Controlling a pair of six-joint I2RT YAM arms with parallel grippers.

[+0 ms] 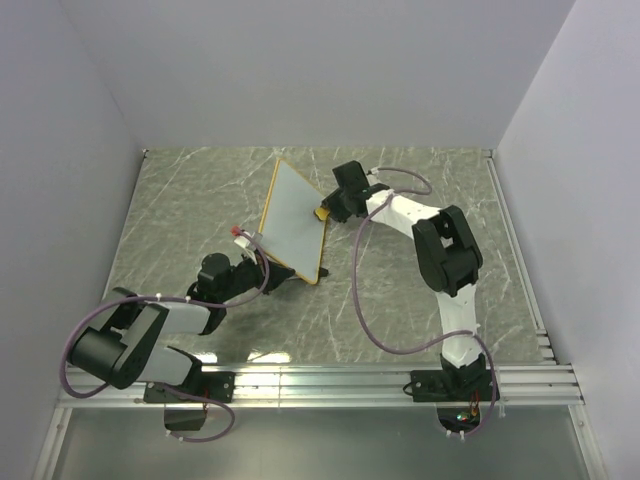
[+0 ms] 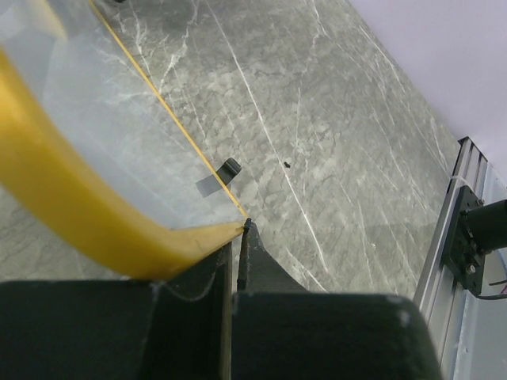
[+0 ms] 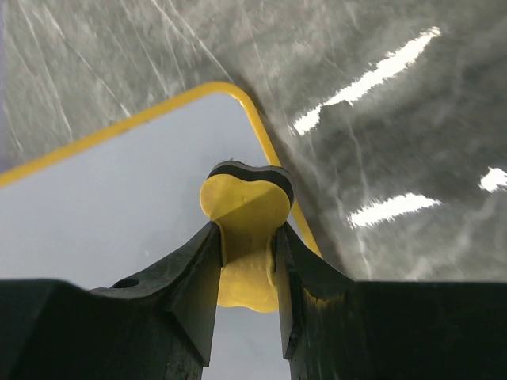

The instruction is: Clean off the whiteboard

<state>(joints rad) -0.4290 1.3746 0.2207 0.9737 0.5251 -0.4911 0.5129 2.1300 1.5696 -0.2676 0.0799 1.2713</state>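
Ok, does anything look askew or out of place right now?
Only the whiteboard: it is tilted up rather than flat on the table, its near corner pinched in the left tool. The right tool holds a yellow bone-shaped eraser against its face.

1. This is a robotics lab test cell: a left arm (image 1: 140, 340) and a right arm (image 1: 445, 255) stand bolted to an aluminium rail (image 1: 330, 385) at the near edge.
2. Plain pale walls (image 1: 300, 70) box in the grey marble-patterned table (image 1: 190, 200) on three sides.
3. Exposed cables (image 1: 365, 320) loop along the arms.
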